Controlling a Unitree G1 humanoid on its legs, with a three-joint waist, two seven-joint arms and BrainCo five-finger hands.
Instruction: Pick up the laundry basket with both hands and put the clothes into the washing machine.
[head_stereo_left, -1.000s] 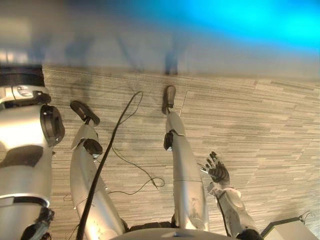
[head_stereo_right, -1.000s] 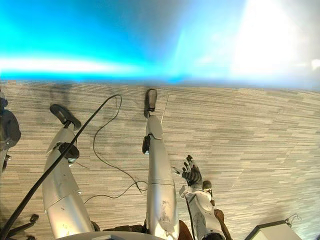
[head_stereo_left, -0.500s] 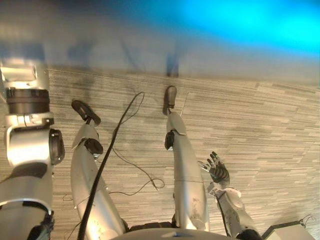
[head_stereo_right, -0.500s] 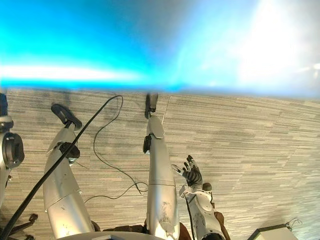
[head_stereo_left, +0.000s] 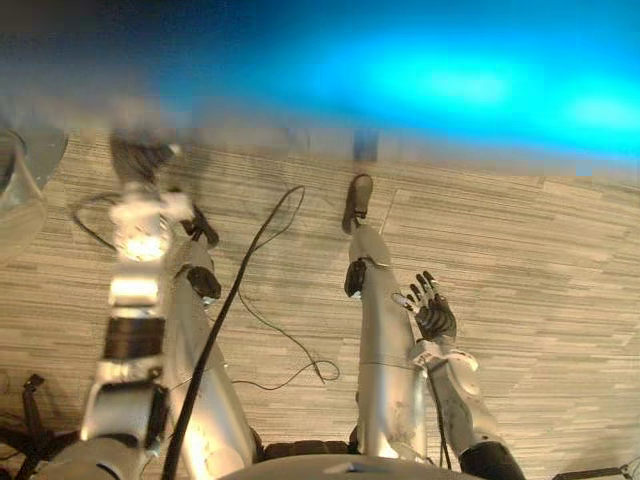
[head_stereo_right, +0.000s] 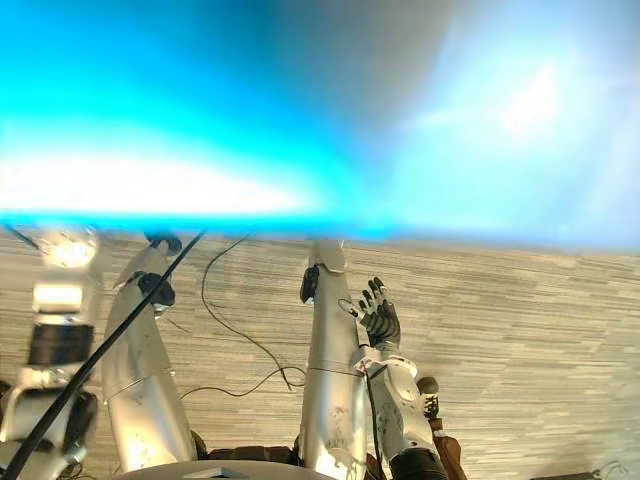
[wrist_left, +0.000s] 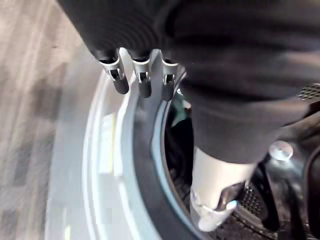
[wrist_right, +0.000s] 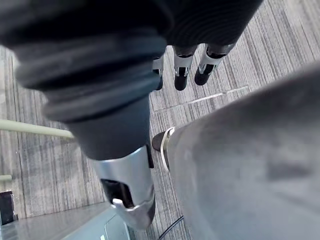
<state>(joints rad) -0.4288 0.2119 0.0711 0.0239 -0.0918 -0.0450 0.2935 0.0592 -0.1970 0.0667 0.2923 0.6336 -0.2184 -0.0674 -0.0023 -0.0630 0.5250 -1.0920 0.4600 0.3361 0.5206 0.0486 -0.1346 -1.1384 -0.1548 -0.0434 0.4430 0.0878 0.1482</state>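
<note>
One round opening is the item of note. The washing machine (wrist_left: 107, 170) shows its door mouth in the left wrist view: a pale, smooth outer ring, then a dark, rubbery-looking seal (wrist_left: 142, 165), then the drum (wrist_left: 250, 202) with its dark perforated wall. The clothes (wrist_left: 177, 107), as far as I can make out, are a dark bundle with a greenish patch lying just inside the seal; the fabric itself cannot be judged. My left hand (wrist_left: 143, 75) is over the rim with its fingers straight and side by side. Its thumb (wrist_left: 215, 197) stands apart from them and shows against the drum's dark inside. Whether the hand touches the seal I cannot tell, and it grips nothing. Both hands carry nothing, so I judge the loading to be at or near its end. To do this step well I would keep the left fingers flat and press any cloth lying on the seal past its lip and deep into the drum. I would then lift the thumb clear without hooking fabric, since soft cloth is likely to sag and drag back out if a fingertip catches it. My right hand (head_stereo_left: 435, 318) hangs low at my side, well apart from the machine, its fingers spread and relaxed. Under it lies the floor (head_stereo_left: 540, 260), a grey carpet of fine streaked planks, flat and matt.
</note>
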